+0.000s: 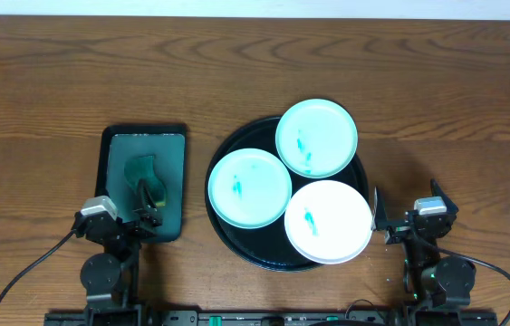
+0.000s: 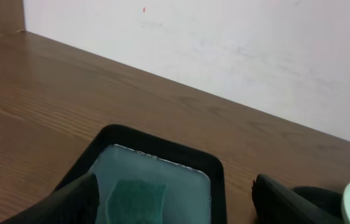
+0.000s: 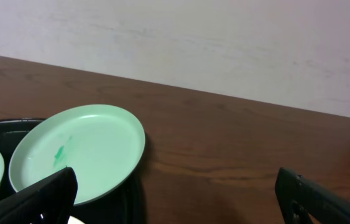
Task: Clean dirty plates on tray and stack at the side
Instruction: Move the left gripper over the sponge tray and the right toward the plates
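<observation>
Three dirty plates lie on the round black tray (image 1: 227,237): a mint-green plate (image 1: 317,138) at the back, a mint-green plate (image 1: 249,188) at the left and a white plate (image 1: 328,221) at the front right. Each has a teal smear at its centre. My left gripper (image 1: 146,220) is open over the near end of the green sponge tray, empty. My right gripper (image 1: 390,226) is open and empty just right of the white plate. In the right wrist view the back plate (image 3: 78,152) lies ahead to the left.
A rectangular dark green tray (image 1: 168,143) with a green sponge (image 1: 140,172) lies left of the black tray; it shows in the left wrist view (image 2: 156,146) with the sponge (image 2: 136,198). Bare wood tabletop (image 1: 472,136) spreads right and behind.
</observation>
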Robot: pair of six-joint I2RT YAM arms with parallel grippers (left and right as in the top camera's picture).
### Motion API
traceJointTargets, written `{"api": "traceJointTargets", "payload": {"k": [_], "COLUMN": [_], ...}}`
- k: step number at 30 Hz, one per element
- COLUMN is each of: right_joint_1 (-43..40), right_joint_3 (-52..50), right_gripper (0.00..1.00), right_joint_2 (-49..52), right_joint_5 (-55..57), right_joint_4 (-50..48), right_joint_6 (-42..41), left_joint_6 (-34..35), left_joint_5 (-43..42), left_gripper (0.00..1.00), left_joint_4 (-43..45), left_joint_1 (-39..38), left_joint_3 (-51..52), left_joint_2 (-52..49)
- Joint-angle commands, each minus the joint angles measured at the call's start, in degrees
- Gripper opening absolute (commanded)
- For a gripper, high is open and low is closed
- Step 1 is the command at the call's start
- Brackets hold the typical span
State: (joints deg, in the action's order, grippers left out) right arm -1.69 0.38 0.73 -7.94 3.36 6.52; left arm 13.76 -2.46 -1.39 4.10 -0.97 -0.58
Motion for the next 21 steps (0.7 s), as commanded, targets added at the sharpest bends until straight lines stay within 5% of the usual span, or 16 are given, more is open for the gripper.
{"api": "traceJointTargets", "payload": {"k": [1,11,21], "right_joint_1": [0.61,0.61,0.61], "right_joint_3": [-0.09,-0.09,-0.09], "right_gripper": [0.99,0.99,0.99], "right_joint_2": [0.02,0.02,0.02], "right_joint_5": [-0.46,-0.48,-0.48], "right_joint_4": [0.2,0.22,-0.13], "right_joint_6": [0.39,0.39,0.42], "left_joint_6": [0.52,0.28,0.28], "left_joint_5": [-6.78,-8.48,-8.5], "left_gripper": [0.79,0.8,0.79], "left_joint_4": [-1.81,-2.91,-11.8], "left_joint_1": [0.33,0.33,0.33], "left_joint_3": [0.7,-5.84,-29.16], "left_joint_2": [0.35,-6.58,-39.82]}}
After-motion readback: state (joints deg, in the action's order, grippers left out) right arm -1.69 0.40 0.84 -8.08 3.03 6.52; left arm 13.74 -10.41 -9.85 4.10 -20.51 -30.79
